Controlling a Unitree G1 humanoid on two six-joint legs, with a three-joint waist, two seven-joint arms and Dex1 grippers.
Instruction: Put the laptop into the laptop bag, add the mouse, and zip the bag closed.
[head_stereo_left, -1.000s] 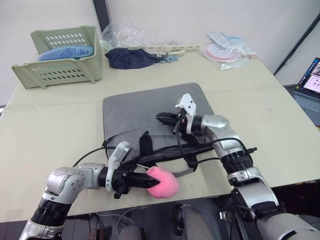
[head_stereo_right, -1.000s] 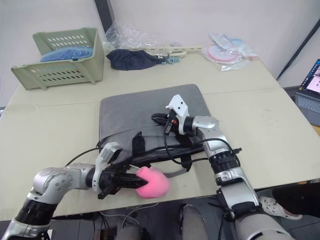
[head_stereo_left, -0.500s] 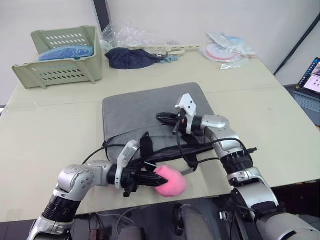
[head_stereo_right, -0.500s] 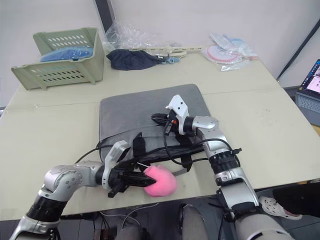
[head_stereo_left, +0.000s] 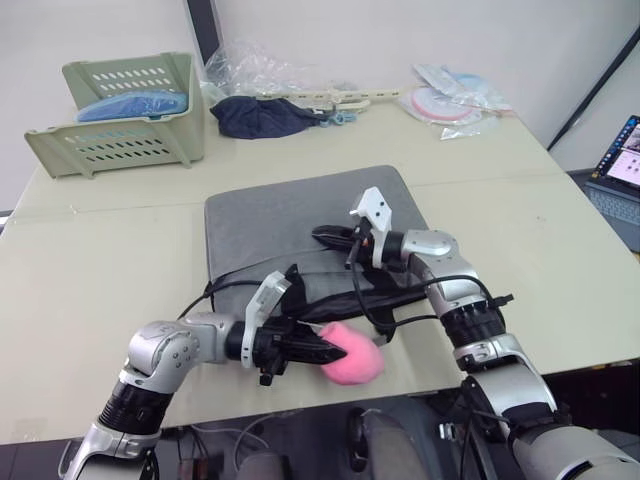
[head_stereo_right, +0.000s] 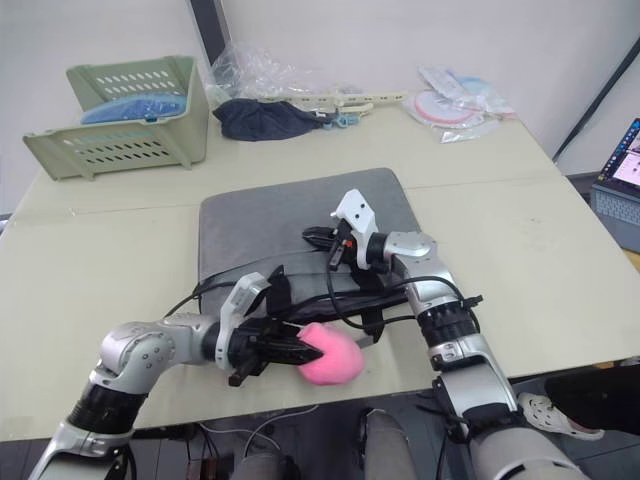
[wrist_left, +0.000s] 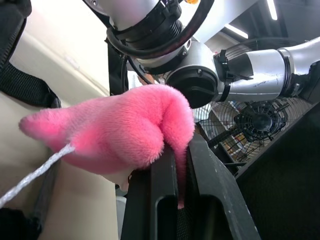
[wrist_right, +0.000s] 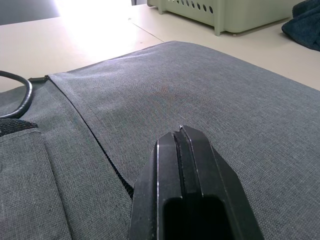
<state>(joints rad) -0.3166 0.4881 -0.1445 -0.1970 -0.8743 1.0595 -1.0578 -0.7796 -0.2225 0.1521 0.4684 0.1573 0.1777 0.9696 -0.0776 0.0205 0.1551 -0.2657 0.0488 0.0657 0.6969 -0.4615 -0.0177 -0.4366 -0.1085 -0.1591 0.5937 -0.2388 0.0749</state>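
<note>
Now | left gripper (head_stereo_left: 325, 348) clamps pink plush (head_stereo_left: 354, 355) | right gripper (wrist_right: 181, 137) closed over bag (head_stereo_left: 290, 215)

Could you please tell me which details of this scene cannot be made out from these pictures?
- Inside of the grey laptop bag: the fabric covers it in the eye views, so its contents cannot be told.
- What lies in the green basket: its slatted wall hides all but a blue shape.
- Items in the clear plastic wrap at the table's far end: too small to identify.
- Screen at the eye view's right edge: cut off.
</note>
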